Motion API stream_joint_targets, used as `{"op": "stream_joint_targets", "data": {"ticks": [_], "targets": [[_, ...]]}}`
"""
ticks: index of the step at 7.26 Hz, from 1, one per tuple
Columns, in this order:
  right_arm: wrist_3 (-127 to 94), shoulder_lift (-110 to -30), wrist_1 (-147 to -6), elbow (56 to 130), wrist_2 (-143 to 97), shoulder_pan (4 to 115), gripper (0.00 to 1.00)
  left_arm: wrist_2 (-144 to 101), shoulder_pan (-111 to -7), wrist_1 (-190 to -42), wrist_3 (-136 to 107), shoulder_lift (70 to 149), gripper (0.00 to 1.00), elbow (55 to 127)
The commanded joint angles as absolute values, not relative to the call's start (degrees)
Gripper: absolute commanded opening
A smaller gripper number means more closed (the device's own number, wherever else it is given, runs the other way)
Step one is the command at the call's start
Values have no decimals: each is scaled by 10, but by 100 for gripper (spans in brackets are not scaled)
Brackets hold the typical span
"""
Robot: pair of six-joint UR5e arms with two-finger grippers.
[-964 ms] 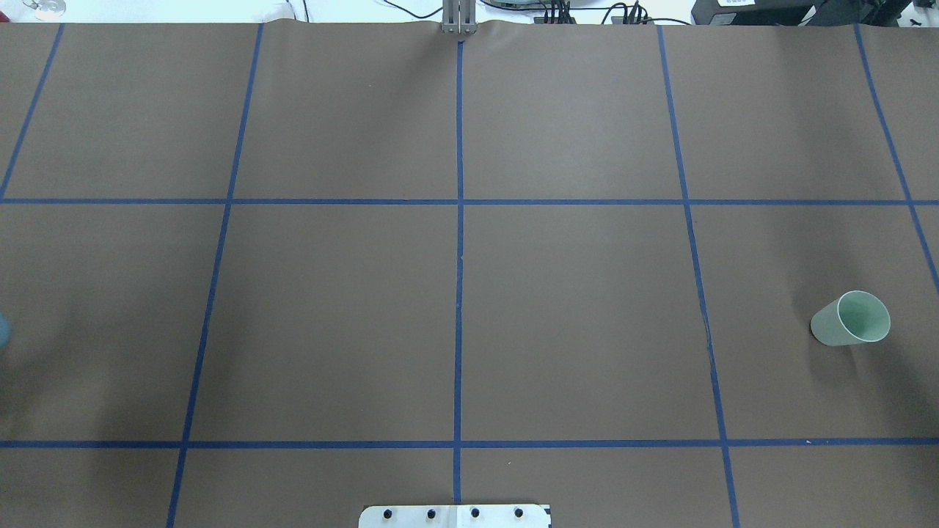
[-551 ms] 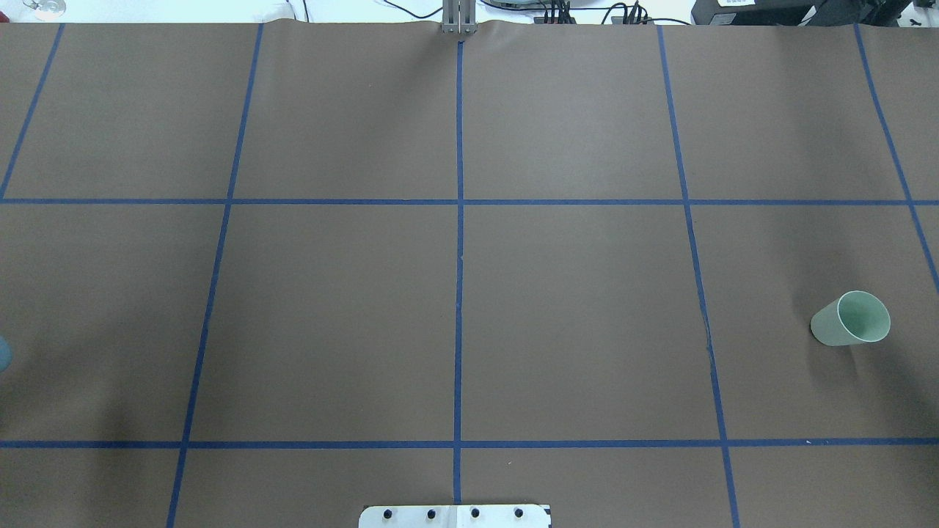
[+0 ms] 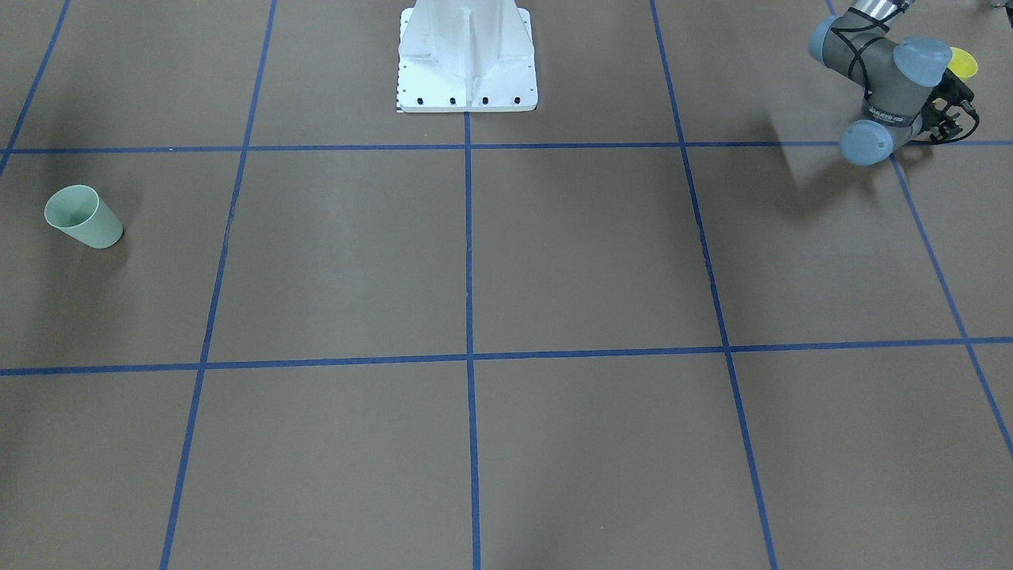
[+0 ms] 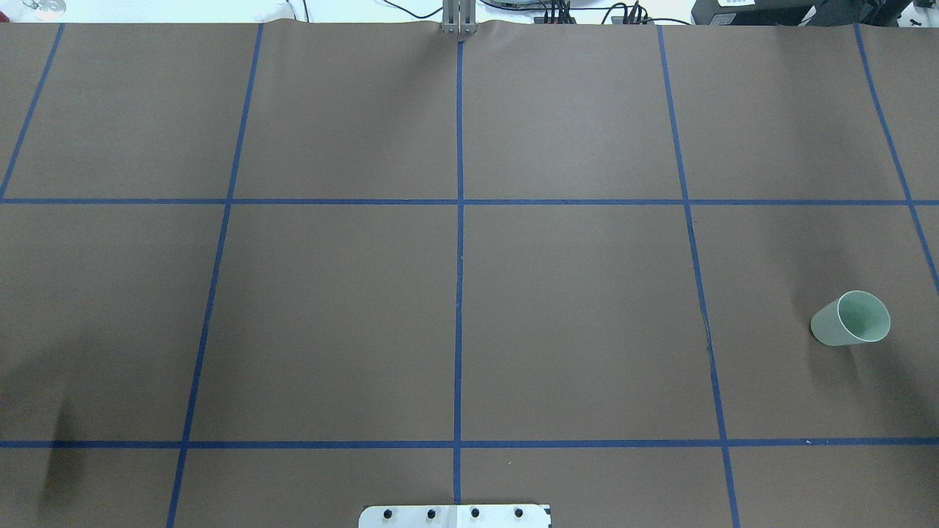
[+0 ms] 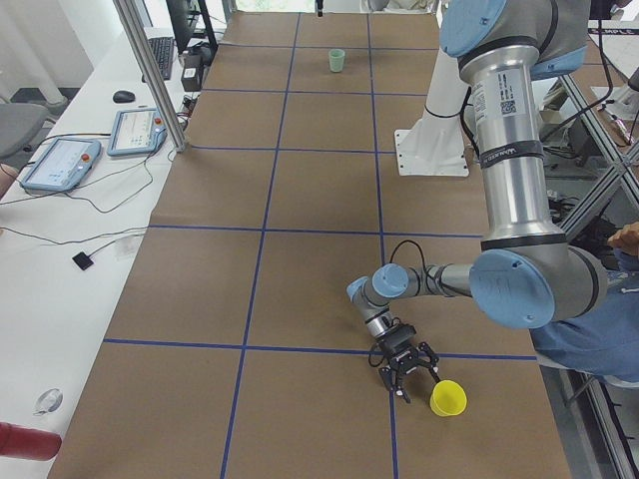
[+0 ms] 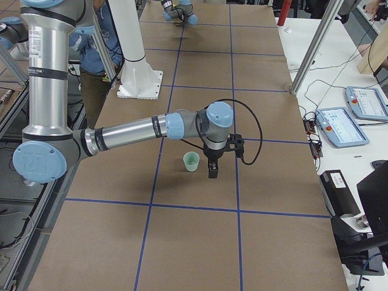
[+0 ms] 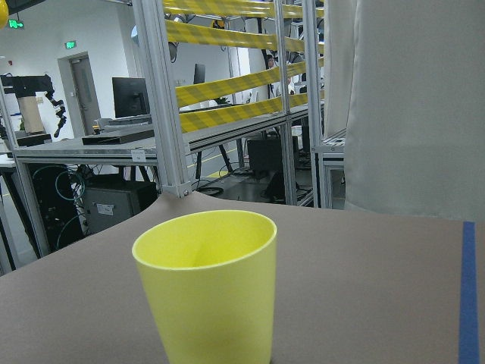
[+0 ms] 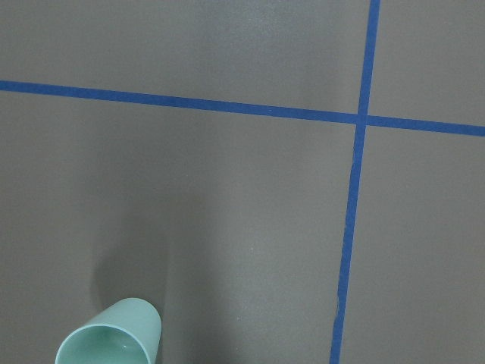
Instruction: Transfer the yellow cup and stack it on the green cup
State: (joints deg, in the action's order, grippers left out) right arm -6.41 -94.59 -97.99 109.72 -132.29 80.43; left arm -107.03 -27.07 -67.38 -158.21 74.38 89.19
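Observation:
The yellow cup (image 7: pixel 208 288) stands upright at the table's near left corner, close in front of the left wrist camera; it also shows in the left view (image 5: pixel 447 398) and the front view (image 3: pixel 962 62). My left gripper (image 5: pixel 407 371) is low over the table beside it, fingers spread, holding nothing. The green cup (image 4: pixel 851 319) stands upright at the right side, also in the front view (image 3: pixel 83 216). My right gripper (image 6: pixel 213 171) points down right beside the green cup (image 6: pixel 191 161), apart from it; it is open. The green cup's rim shows in the right wrist view (image 8: pixel 114 337).
The brown table cover carries a grid of blue tape lines (image 4: pixel 458 293). The white robot base plate (image 3: pixel 467 59) sits at the middle of the near edge. Tablets and cables (image 5: pixel 60 160) lie on the white bench beyond the far edge.
A blue-grey bit of the left arm at the overhead view's left edge slid down and out of view. The green cup has not moved.

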Motion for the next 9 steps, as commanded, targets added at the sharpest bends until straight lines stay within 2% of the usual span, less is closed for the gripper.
{"op": "stream_joint_targets", "data": {"ticks": [1, 4, 6, 9], "targets": [[-65, -950, -981, 1109, -1322, 802, 100, -1106, -242, -681, -1602, 730, 100, 889], [-65, -953, -981, 1110, -1322, 800, 100, -1157, -195, -697, -1633, 716, 100, 889], [-65, -958, -981, 1110, -1323, 800, 100, -1156, -185, -735, -1637, 680, 100, 888], [-65, -959, -981, 1111, -1322, 795, 100, -1156, -175, -771, -1664, 671, 100, 881]]}}
